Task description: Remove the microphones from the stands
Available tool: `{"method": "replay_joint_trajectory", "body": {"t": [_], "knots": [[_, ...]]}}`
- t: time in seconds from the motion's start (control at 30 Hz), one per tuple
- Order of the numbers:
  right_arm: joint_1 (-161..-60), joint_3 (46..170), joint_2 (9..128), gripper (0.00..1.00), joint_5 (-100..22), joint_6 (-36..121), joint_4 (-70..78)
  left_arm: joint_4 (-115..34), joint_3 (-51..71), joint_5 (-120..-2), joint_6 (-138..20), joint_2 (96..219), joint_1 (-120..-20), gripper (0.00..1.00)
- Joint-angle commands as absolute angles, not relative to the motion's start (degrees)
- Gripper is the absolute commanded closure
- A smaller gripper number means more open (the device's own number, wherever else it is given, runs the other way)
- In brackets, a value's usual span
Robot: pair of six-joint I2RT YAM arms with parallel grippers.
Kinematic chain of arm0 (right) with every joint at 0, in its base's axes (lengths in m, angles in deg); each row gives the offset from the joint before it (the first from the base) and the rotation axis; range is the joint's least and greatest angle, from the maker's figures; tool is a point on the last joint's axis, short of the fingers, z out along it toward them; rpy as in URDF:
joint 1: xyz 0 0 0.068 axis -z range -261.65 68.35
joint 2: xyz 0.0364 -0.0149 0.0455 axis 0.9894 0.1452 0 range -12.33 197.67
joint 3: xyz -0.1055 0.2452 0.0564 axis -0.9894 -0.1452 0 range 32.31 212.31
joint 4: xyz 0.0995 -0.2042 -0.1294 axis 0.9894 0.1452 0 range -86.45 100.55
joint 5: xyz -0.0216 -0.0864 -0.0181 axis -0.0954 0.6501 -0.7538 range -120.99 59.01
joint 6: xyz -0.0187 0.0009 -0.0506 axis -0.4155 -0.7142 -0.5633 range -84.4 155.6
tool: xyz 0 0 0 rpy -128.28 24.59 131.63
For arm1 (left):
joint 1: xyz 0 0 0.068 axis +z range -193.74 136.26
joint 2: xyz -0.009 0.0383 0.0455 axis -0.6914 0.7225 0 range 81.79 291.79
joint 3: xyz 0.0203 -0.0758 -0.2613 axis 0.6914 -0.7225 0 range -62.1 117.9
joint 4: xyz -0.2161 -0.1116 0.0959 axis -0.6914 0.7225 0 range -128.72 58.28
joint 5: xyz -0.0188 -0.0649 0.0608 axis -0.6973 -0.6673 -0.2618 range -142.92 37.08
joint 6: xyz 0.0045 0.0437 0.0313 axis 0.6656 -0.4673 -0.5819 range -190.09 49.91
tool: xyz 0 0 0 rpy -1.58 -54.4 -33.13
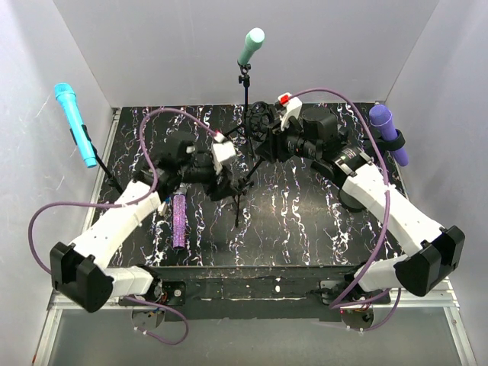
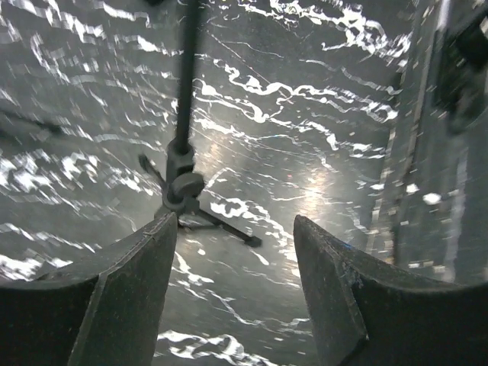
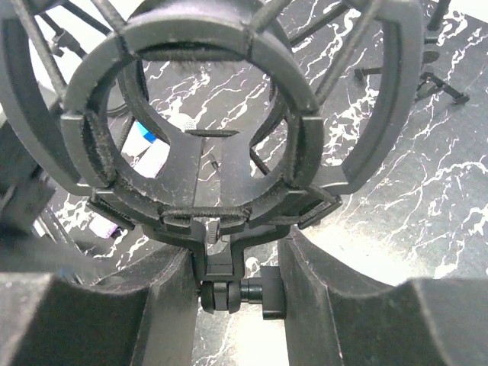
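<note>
Holders first: I count three stands, each clipping one mic, and one ring-shaped mount [image 3: 301,145] through whose hoop I see the bench [image 1: 305,229].

- The cyan mic [image 1: 69,107] sits tilted in the clip of the left stand [image 1: 105,171], at the left edge.
- The purple mic [image 1: 380,117] is clipped to the right stand [image 1: 393,142], at the right edge toward the far right corner.
- The mint mic [image 1: 250,46] is upright on the middle stand [image 1: 245,99], the tallest, whose pole drops toward the middle of the bench.
- The glitter mic [image 1: 179,219] — purple and sparkly — is in no holder. It lies flat on the bench left of the middle, toward the near edge, just beside the left arm [image 1: 114,225], lengthwise from near to far.

That makes four mics: three clipped, one loose.

My left gripper [image 2: 235,229] is released, fingers partly open with nothing between them. A tripod hub [image 2: 183,187] with its pole sits just ahead of the left finger.

My right gripper [image 3: 236,248] brackets the swivel joint under the mount, with a finger close on either side — whether they actually pinch it I cannot tell.

Any lettering on the mics is too small for me to read.
</note>
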State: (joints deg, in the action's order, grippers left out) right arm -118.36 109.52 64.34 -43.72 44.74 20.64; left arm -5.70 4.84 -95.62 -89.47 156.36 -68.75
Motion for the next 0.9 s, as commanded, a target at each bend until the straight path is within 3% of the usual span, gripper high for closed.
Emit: {"method": "replay_joint_trajectory", "body": {"t": [0.0,0.23,0.6,0.87], "knots": [[-118.4,114.7,66.2,0.99,-42.9,51.9,25.0,-15.4,-1.7,-78.9,-106.0,152.6,-76.2,0.39],[-118.0,114.5,66.5,0.99,-42.7,53.3,25.9,-27.0,-6.8,-69.5,-104.8,153.3,-81.4,0.38],[-117.8,116.0,67.7,0.99,-42.9,54.7,25.7,-30.7,-8.7,-69.9,-105.1,155.5,-83.2,0.39],[-117.8,117.0,68.6,0.99,-42.9,54.8,26.5,-27.7,-11.2,-73.8,-106.7,156.0,-83.1,0.45]]}}
